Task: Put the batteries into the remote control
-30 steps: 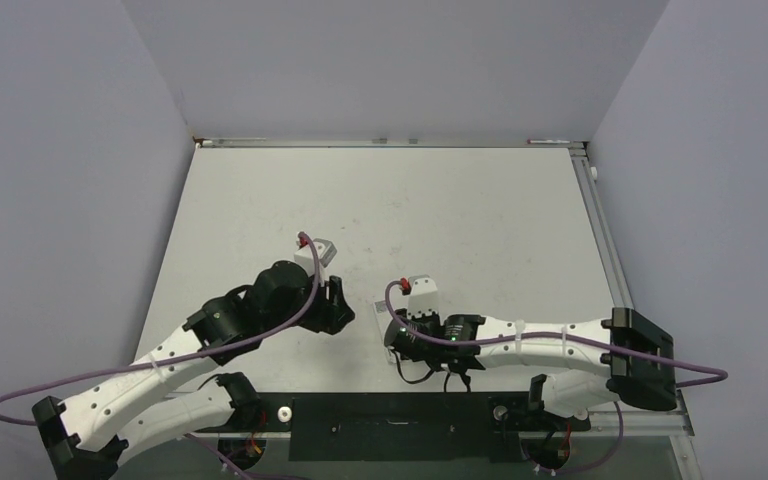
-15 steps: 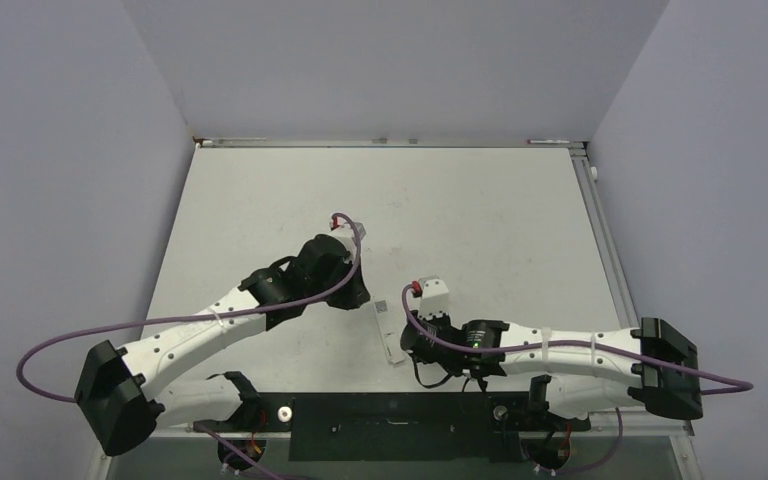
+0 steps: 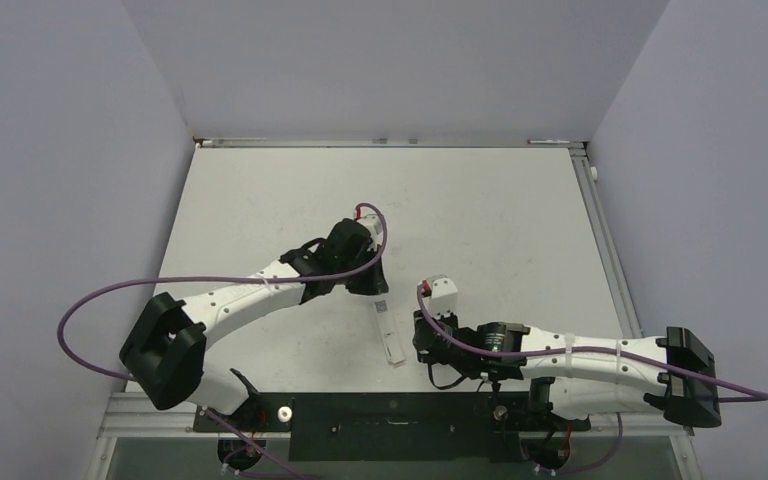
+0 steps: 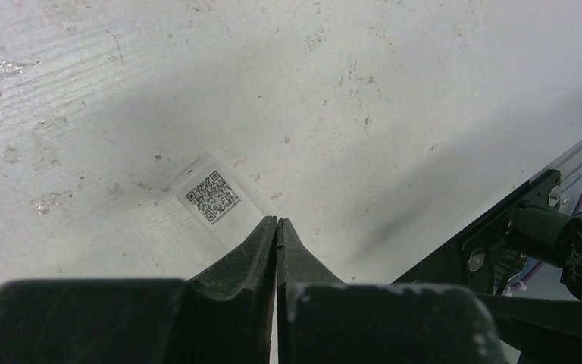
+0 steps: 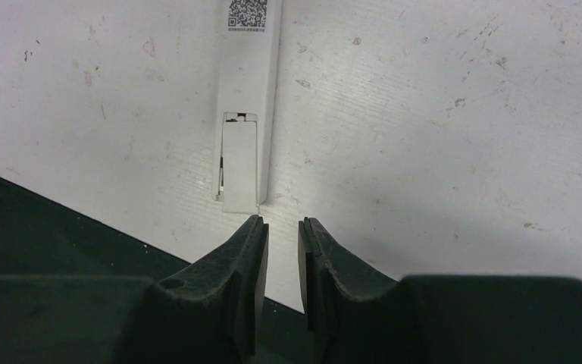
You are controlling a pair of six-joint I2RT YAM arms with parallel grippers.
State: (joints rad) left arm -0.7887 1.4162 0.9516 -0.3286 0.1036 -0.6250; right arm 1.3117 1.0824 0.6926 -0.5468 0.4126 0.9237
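Top external view: the remote control (image 3: 388, 330) lies flat on the table (image 3: 260, 200), just below frame centre, back up, with its battery cover (image 5: 239, 163) showing. The left gripper (image 4: 276, 225) hangs over the remote's upper end, jaws pressed together and empty. The right gripper (image 5: 282, 227) sits just beside the lower end, jaws slightly apart, holding nothing.

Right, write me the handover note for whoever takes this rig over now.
Left gripper: shut, empty, tips at the remote control's QR label end.
Right gripper: slightly open, empty, just short of the battery cover end.
Remote: back-up on the table between both grippers, cover on.
Batteries: none in view.
Done: cannot tell if loaded.
Left: check under the cover, then load or finish.
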